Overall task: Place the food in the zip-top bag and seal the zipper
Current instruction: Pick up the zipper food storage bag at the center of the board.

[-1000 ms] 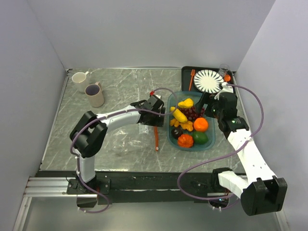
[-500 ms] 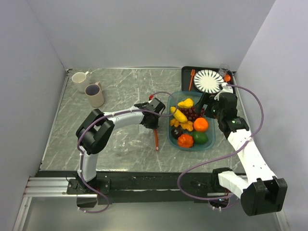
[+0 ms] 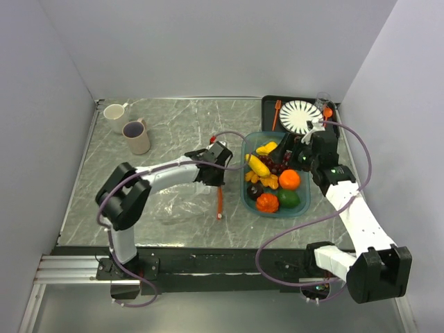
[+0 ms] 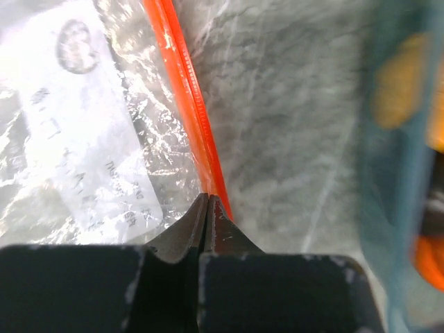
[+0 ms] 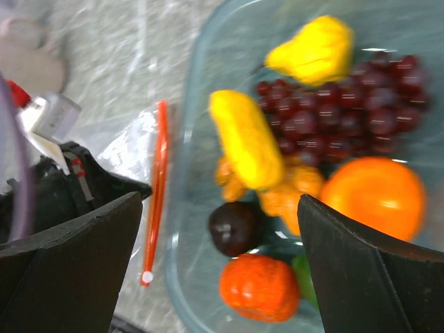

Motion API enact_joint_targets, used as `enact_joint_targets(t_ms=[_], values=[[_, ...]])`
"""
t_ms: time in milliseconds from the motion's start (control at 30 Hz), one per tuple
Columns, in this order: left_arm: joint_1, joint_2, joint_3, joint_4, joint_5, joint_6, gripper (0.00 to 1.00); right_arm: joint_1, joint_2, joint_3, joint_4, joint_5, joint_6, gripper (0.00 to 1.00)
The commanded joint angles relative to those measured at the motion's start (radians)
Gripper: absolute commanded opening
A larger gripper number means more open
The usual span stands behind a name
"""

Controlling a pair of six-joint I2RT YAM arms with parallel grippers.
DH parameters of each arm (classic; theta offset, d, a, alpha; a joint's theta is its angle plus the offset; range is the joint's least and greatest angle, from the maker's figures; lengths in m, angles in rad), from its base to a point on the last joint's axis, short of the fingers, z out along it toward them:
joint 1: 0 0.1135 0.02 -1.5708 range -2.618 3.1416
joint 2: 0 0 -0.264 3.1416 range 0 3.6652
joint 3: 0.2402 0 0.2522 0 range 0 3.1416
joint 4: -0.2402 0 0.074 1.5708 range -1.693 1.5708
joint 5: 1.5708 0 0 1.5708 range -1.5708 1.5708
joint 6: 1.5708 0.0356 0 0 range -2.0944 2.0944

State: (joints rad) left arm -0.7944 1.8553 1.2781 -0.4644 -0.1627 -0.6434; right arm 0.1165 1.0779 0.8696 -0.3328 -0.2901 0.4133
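Left gripper (image 4: 207, 207) pinches the zipper (image 4: 186, 83) (near its middle).

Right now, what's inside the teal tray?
The teal tray holds a yellow pear, purple grapes, a long yellow piece, an orange, a dark round fruit, a red-orange ribbed fruit and a green piece. Whatever lies beneath the pile is covered.

Overhead camera looks down; both close, blurry wrist views apparently share the zipper (image 4: 191, 104).
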Motion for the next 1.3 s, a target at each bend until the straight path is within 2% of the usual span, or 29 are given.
enact_joint_targets(t_ms=[0,100,200,333,400,500,767,1067,1167,1200,1267], values=[[0.009,-0.2,-0.04,0.067,0.005,0.025,0.01,0.049,0.039,0.045,0.069,-0.142,0.038,1.0],[0.014,-0.287,-0.103,0.121,-0.004,0.03,0.01,0.109,0.088,0.06,0.089,-0.143,0.07,0.98],[0.018,-0.349,-0.135,0.13,-0.009,0.025,0.01,0.182,0.146,0.088,0.124,-0.17,0.09,0.91],[0.027,-0.435,-0.169,0.145,-0.027,0.024,0.01,0.259,0.252,0.129,0.185,-0.222,0.156,0.66],[0.037,-0.479,-0.184,0.147,-0.038,0.025,0.01,0.279,0.283,0.131,0.248,-0.236,0.186,0.59],[0.055,-0.514,-0.197,0.142,-0.037,0.03,0.01,0.31,0.341,0.141,0.319,-0.284,0.24,0.57],[0.07,-0.536,-0.214,0.142,-0.031,0.037,0.01,0.393,0.482,0.227,0.328,-0.29,0.237,0.59],[0.073,-0.518,-0.203,0.164,-0.008,0.044,0.01,0.431,0.597,0.285,0.339,-0.296,0.242,0.59],[0.073,-0.51,-0.186,0.153,-0.003,0.051,0.01,0.437,0.643,0.308,0.339,-0.305,0.243,0.54],[0.075,-0.512,-0.186,0.147,-0.012,0.048,0.01,0.44,0.665,0.315,0.34,-0.319,0.246,0.49],[0.077,-0.534,-0.204,0.153,-0.017,0.045,0.01,0.44,0.682,0.312,0.377,-0.346,0.255,0.45]])
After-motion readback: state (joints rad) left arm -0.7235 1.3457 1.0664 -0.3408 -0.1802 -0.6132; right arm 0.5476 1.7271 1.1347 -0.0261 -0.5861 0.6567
